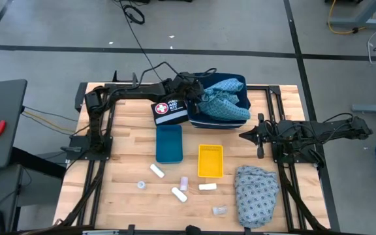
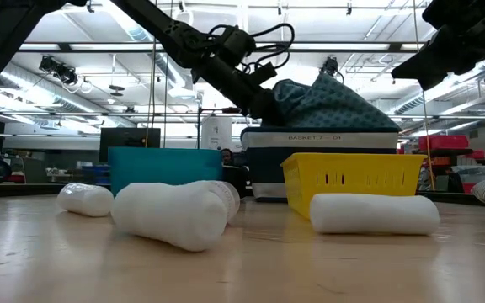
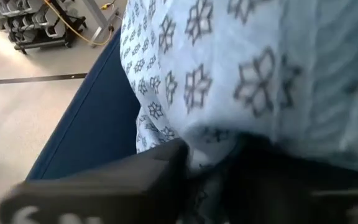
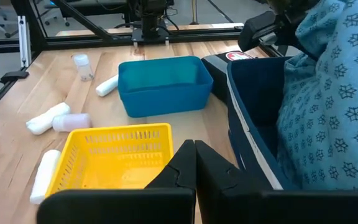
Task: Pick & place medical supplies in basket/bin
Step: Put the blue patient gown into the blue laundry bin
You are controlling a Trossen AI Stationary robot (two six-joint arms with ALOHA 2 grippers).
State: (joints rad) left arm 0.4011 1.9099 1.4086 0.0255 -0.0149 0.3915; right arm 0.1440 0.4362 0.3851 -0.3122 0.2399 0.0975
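Note:
The light blue patterned cloth [image 1: 222, 98] lies heaped in the dark blue basket [image 1: 241, 82] at the far middle and rises above its rim in the low view [image 2: 335, 101]. My left gripper [image 1: 198, 96] reaches in from the far left and is partly open at the cloth's left side. The grey patterned cloth [image 1: 256, 192] lies on the table at the near right. White gauze rolls [image 1: 156, 171] [image 1: 179, 194] [image 1: 207, 187], a small clear jar with a white lid and a small packet [image 1: 219, 210] lie on the near table. My right gripper [image 1: 243, 136] hovers shut and empty to the right of the yellow basket. My left gripper has a fold of the light blue cloth [image 3: 209, 163] between its two fingers, at the side of the heap nearest the black pouch. It comes slanting down from the table's far left. The cloth bulges over the fingers [image 3: 166, 165] and rests in the dark blue basket.
A teal bin [image 1: 169, 143] and a yellow basket [image 1: 210, 160] stand side by side mid-table. A black pouch with a red-and-white cross label [image 1: 170, 109] lies left of the dark blue basket. A pale pink roll [image 1: 184, 182] lies among the gauze rolls.

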